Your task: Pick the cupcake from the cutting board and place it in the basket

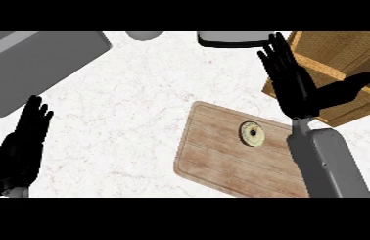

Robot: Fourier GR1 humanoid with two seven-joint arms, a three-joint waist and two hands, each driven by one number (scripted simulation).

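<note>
Right now the cupcake (252, 134) sits on the cutting board (217, 163), up near the board's far right part. It looks like a small pale round thing with a dark dot in the middle. Nothing is touching it.

The cutting board is brown wood with lines running along it. It lies flat on the white counter (137, 107) and is turned a little, so its corners point at a slant.

The right hand (292, 80) is just past the board, up and to the right of the cupcake. Its fingers are straight and spread wide, and it holds nothing. The thumb sticks out to the right. The grey arm behind it crosses over the right end of the board. The hand is near the cupcake but apart from it.

The basket (329, 50) is at the right edge, a light brown box with woven sides. The right hand lies partly in front of it.

The left hand (25, 141) is far off at the left edge, fingers up and straight, holding nothing.

A big grey thing (43, 58) fills the top left corner. A small grey round thing (145, 35) and a dark-and-white thing (231, 38) peek in at the top edge.
</note>
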